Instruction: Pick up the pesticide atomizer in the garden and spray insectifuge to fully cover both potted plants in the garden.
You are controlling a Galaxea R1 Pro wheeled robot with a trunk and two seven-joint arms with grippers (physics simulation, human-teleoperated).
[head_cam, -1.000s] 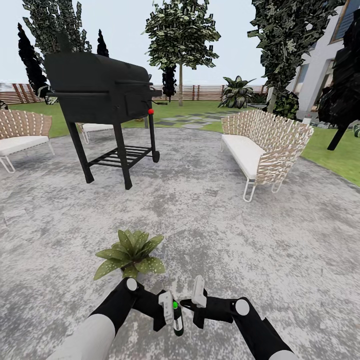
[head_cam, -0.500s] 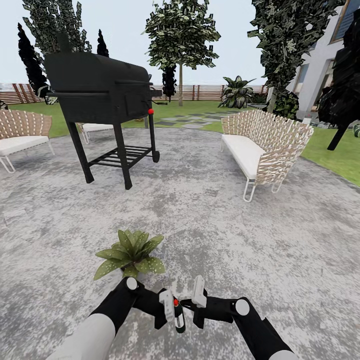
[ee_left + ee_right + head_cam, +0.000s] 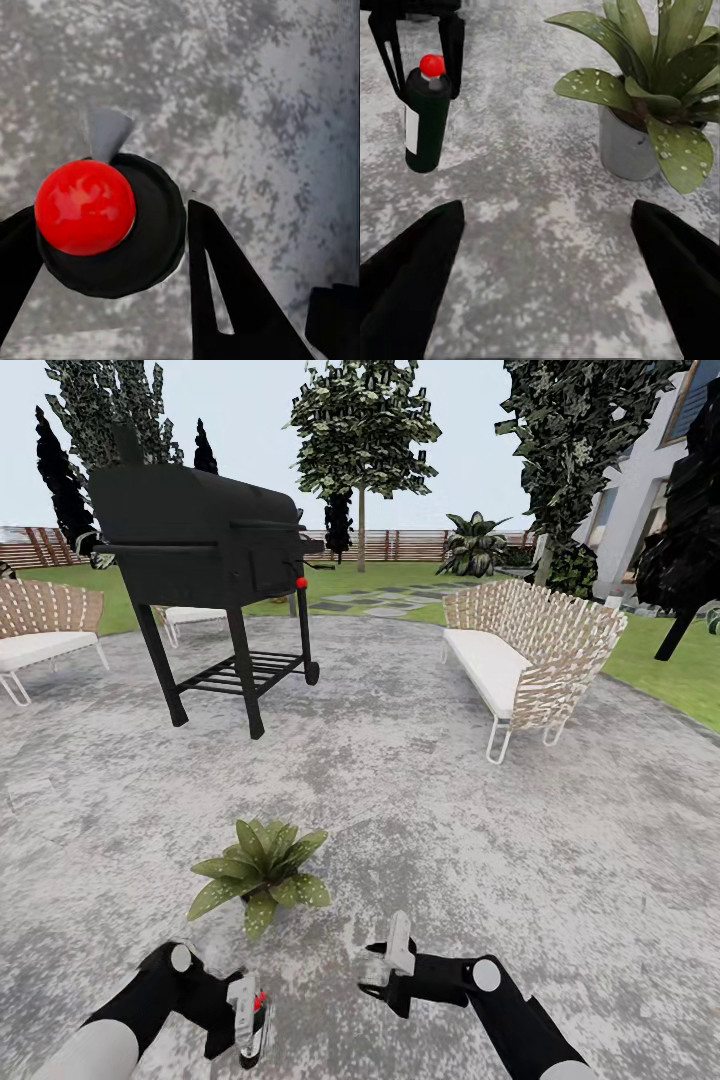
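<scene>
- Your left gripper [image 3: 247,1022] is clamped on the atomizer [image 3: 426,120], upright above the patio [image 3: 560,840], beside the plant [image 3: 262,868].
- Turn its nozzle toward the leaves before spraying (the cap marker shows red).
- Leave the right gripper [image 3: 385,965] spread and empty, clear of the spray.

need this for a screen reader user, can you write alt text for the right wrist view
The left gripper holds the dark green pesticide atomizer upright by its top, just above the mottled grey patio. Nearby stands a potted plant with speckled leaves in a grey pot. The right gripper's dark fingers frame the foreground, spread open and empty.
</scene>
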